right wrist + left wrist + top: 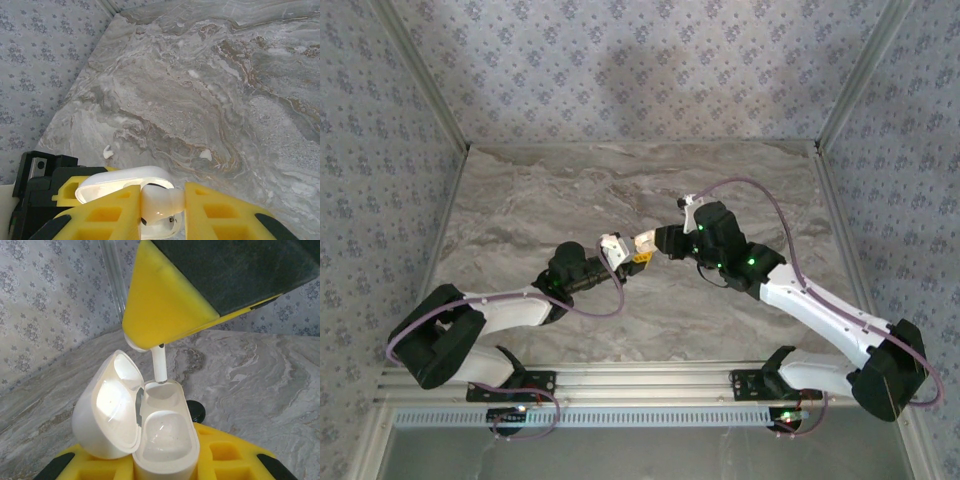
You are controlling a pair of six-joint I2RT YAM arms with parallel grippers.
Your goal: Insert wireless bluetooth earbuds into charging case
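My left gripper is shut on the charging case, a glossy white box held upright with its lid swung open to the left. My right gripper is shut on one white earbud, pinched between its yellow pads. In the left wrist view the earbud's stem hangs from the right gripper's yellow finger, its tip at the rim of the case's far socket. The near socket shows a glossy rounded white surface; I cannot tell whether the other earbud lies in it. Seen from above, the right gripper meets the left one over mid-table.
A black round shape shows just behind the case; what it is is unclear. Two small white flecks show on the marble beyond the grippers; what they are is unclear. Patterned walls enclose the table on three sides.
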